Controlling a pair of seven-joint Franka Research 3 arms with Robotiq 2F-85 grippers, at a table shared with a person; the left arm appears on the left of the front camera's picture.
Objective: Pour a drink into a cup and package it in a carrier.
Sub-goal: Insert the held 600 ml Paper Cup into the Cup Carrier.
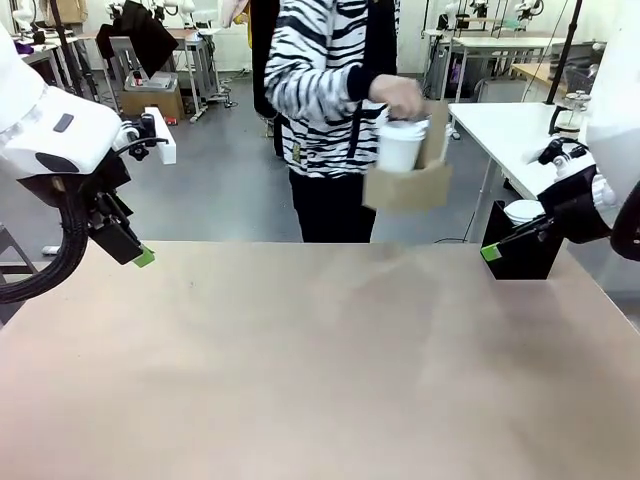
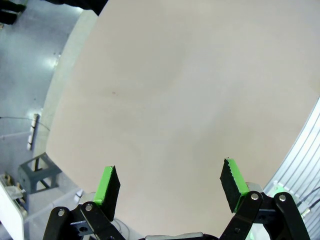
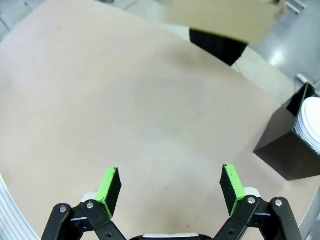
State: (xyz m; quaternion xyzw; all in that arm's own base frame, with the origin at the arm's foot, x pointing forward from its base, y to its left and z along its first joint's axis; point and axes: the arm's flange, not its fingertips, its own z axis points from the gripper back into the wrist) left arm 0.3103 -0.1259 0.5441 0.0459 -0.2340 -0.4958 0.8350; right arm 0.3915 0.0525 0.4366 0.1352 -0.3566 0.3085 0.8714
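Across the table a person in a striped top holds the brown cardboard carrier (image 1: 407,183) in the air with a white cup (image 1: 400,146) sitting in it, one hand (image 1: 396,95) on top. The carrier's underside (image 3: 222,15) appears blurred at the top of the right wrist view. My left gripper (image 2: 170,182) hangs open over the table's left side, nothing between its green pads; its fingertip (image 1: 144,257) shows in the front view. My right gripper (image 3: 170,182) is open too, above bare table, with its fingertip (image 1: 490,253) near the right edge.
The tan table (image 1: 320,370) is bare in front of me. A black box (image 1: 525,240) holding stacked white lids (image 3: 311,122) stands at the far right corner. Other tables and equipment stand behind the person.
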